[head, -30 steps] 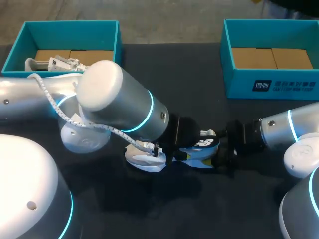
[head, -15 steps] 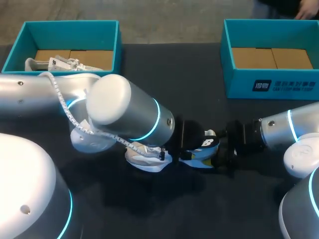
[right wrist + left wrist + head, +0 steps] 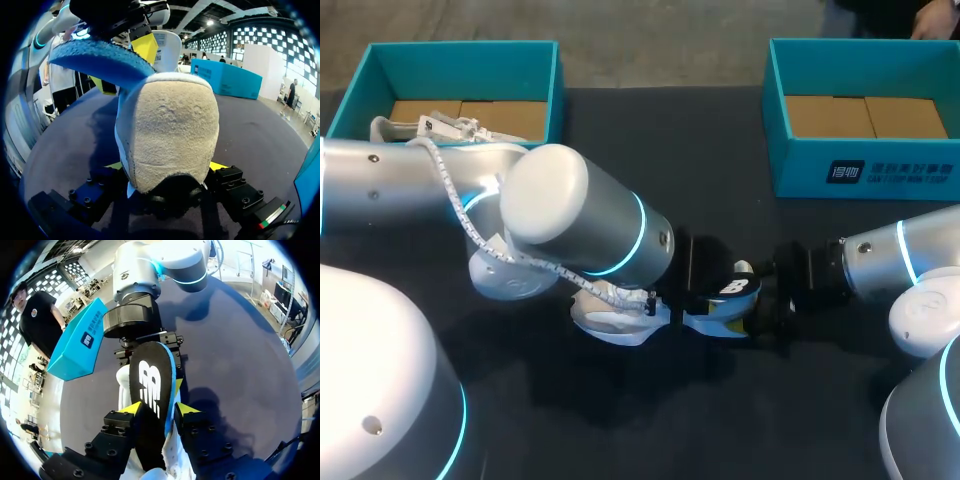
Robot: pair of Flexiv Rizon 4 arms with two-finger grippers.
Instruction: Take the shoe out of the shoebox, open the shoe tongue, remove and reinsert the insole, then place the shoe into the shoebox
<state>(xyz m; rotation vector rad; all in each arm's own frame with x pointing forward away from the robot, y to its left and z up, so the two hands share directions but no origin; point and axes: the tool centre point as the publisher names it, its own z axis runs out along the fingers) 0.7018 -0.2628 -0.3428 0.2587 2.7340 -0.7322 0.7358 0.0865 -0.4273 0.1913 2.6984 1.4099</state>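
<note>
Left gripper [image 3: 159, 409]: clamped on the black foam insole with a blue underside [image 3: 150, 382], one yellow tip against each face. In the head view I see only its dark body at mid-frame, under my silver left arm [image 3: 570, 220].
Right gripper [image 3: 167, 167]: closed on the white shoe with a beige suede heel [image 3: 167, 135], one finger on each side of the heel. The shoe hides most of both fingers.
Shoe: lies on the dark table [image 3: 720, 180] at the centre of the head frame, between the two grippers. My left arm covers its middle, so only the white toe end shows clearly there.
Insole: the end with the white mark is raised over the heel. The other end runs back past my left fingers, and I cannot tell whether it is inside the shoe.
Open teal cardboard shoebox [image 3: 800, 165]: upper right of the head frame, cut off by the edge, with a brown cardboard floor.
Second teal box [image 3: 460, 72]: upper left, holding white things [image 3: 430, 128] I cannot make out.
</note>
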